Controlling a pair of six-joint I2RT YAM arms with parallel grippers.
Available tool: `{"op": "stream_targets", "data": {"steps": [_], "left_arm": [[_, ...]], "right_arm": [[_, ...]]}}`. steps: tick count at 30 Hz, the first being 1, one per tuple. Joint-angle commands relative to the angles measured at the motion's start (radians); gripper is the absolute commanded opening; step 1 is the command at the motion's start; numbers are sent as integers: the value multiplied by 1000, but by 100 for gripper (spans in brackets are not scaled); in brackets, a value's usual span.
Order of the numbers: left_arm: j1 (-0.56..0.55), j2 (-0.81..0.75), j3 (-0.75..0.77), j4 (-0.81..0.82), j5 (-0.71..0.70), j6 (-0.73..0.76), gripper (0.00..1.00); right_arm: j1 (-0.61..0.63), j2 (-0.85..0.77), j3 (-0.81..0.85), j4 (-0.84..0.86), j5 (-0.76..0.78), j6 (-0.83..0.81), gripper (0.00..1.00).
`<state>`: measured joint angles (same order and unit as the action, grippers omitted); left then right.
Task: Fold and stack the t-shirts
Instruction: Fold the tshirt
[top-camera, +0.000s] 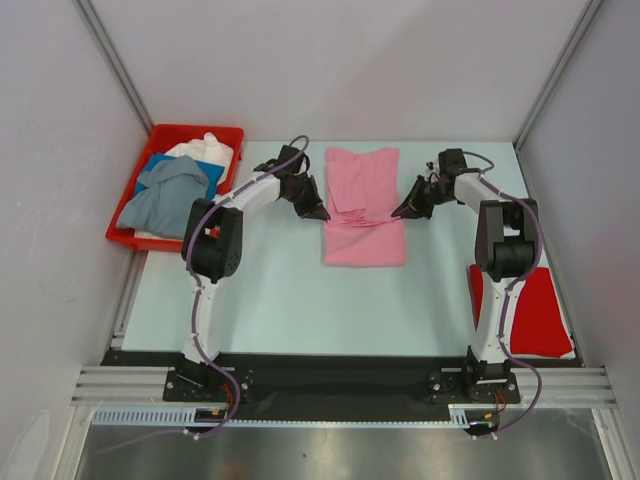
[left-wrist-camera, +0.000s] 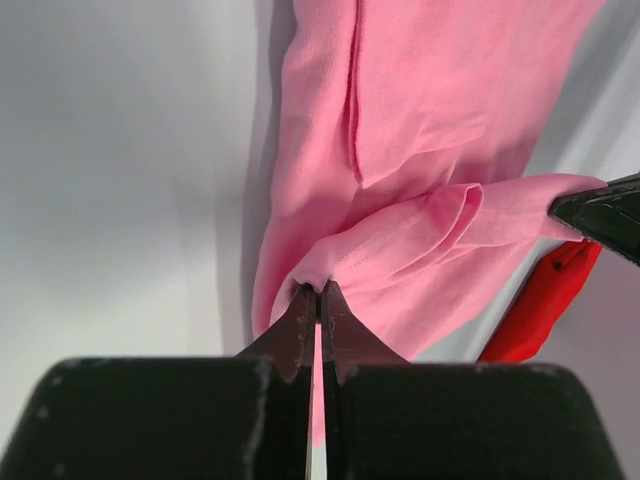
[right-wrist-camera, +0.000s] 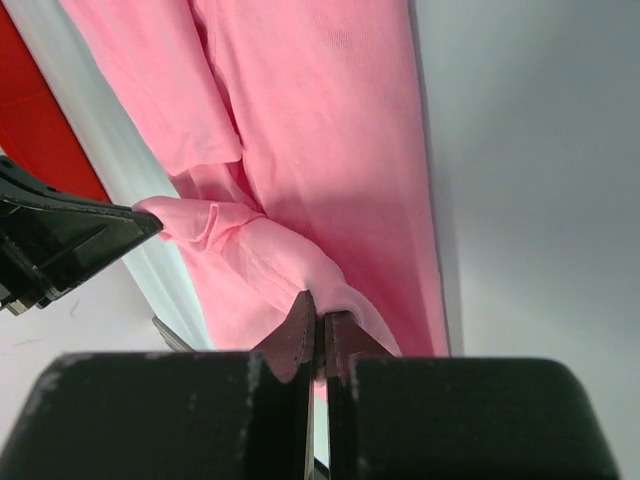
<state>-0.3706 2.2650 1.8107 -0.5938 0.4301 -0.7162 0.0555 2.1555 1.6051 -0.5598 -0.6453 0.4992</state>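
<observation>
At mid-table, left hand (top-camera: 319, 211) and right hand (top-camera: 401, 211) each pinch tight the pink t-shirt (top-camera: 365, 240).

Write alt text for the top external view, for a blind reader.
The left gripper and right gripper are shut on opposite side edges of a pink t-shirt lying on the table. A red bin of garments stands far left; a red t-shirt lies near right.

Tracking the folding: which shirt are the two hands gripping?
The pink shirt mid-table: left hand and right hand pinch its sides. The red shirt lies apart; other shirts sit in the bin.
</observation>
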Motion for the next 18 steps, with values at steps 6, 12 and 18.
{"op": "stream_targets", "data": {"steps": [6,12,18], "left_arm": [[25,7,75,9,10,-14,0],[29,39,114,9,24,-31,0],[30,71,136,3,22,-34,2]], "right_arm": [[-25,1,53,24,-16,12,0],[-31,33,76,32,-25,24,0],[-29,72,121,21,-24,32,0]]}}
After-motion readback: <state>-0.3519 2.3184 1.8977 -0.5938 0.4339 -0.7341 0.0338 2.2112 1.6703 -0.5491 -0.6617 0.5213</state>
